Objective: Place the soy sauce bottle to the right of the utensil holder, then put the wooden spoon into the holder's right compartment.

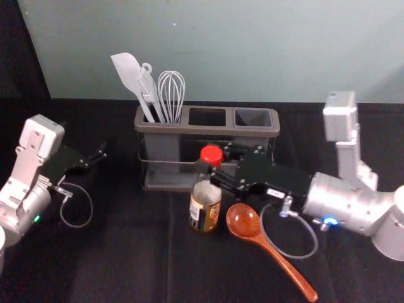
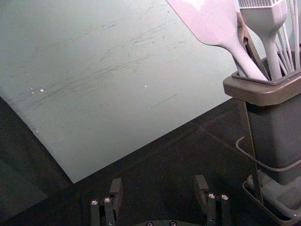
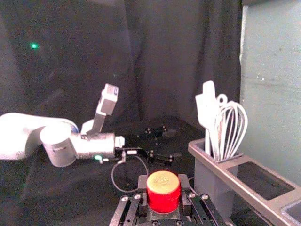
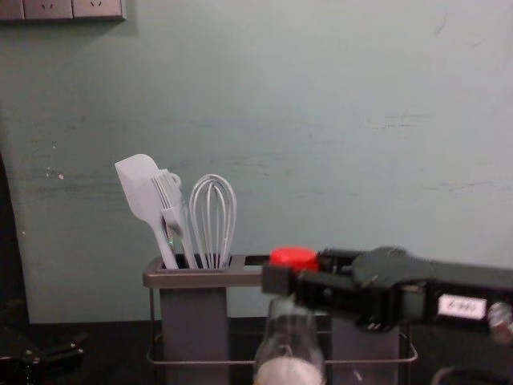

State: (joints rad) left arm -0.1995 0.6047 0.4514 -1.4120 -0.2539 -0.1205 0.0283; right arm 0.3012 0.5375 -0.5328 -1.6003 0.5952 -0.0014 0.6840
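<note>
The soy sauce bottle [image 1: 206, 205], red-capped with an orange label, is upright in front of the utensil holder [image 1: 183, 128]. My right gripper [image 1: 218, 172] is shut on its neck just under the cap; in the right wrist view the gripper [image 3: 164, 197] has the red cap [image 3: 163, 190] between its fingers. The chest view shows the bottle [image 4: 290, 345] before the holder [image 4: 200, 278]. The wooden spoon [image 1: 243, 222] lies on the table, right of the bottle, handle toward the front right. My left gripper [image 1: 98, 158] is parked at the left; in its wrist view the gripper [image 2: 160, 193] is open and empty.
A white spatula [image 1: 129, 74], a brush and a whisk [image 1: 171, 95] stand in the holder's left compartment. Its middle and right compartments have open tops. A pale wall rises behind the black table. Cables loop from both wrists, the right one near the spoon.
</note>
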